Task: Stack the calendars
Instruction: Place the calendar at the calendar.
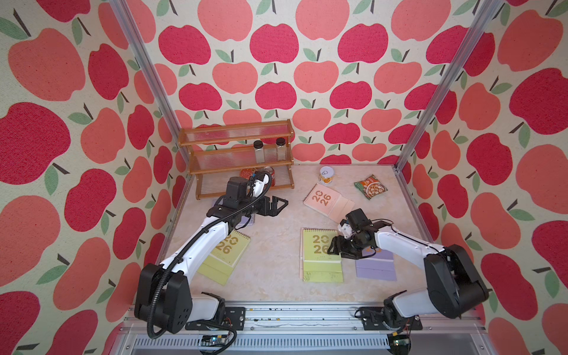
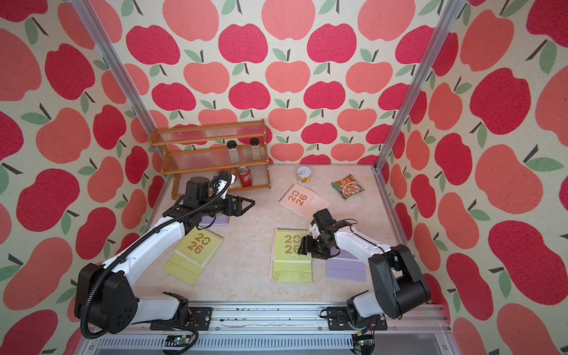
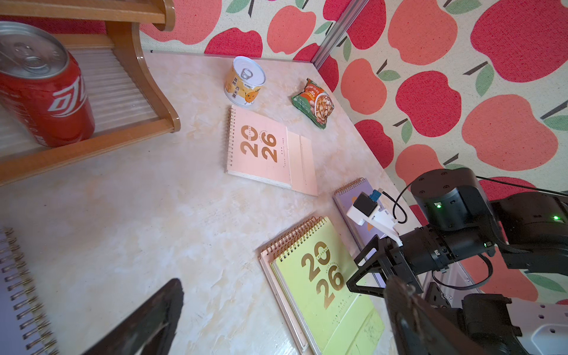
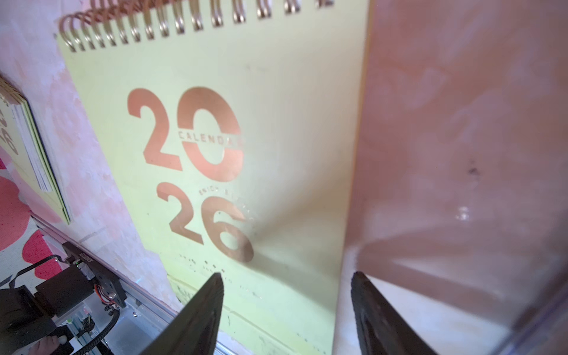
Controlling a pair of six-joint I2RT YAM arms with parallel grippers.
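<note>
Your right end effector (image 4: 287, 275) is hanging spread over the edge of the green calendar (image 4: 215, 123). Your left end effector (image 1: 281, 207) is hanging spread wide above the bench (image 1: 270, 270).

Apple-print walls (image 1: 276, 46) (red and coral fruit, green leaves) enclose a pale, marbled tabletop (image 1: 276, 276). Aluminium posts (image 1: 150, 76) mark the rear corners. A three-tier wooden rack (image 1: 215, 142) stands against the back wall.

Walls (image 1: 307, 101): cream, red and coral apples, green leaves. Tabletop (image 1: 276, 246): mottled beige. Middle calendar (image 1: 310, 246): yellow-green, gold numerals. Far calendar (image 1: 322, 199): pale pink. Right-hand calendar (image 1: 376, 270): lilac. Snack packet (image 1: 370, 187): green, orange. Cola can (image 2: 245, 176): red.
</note>
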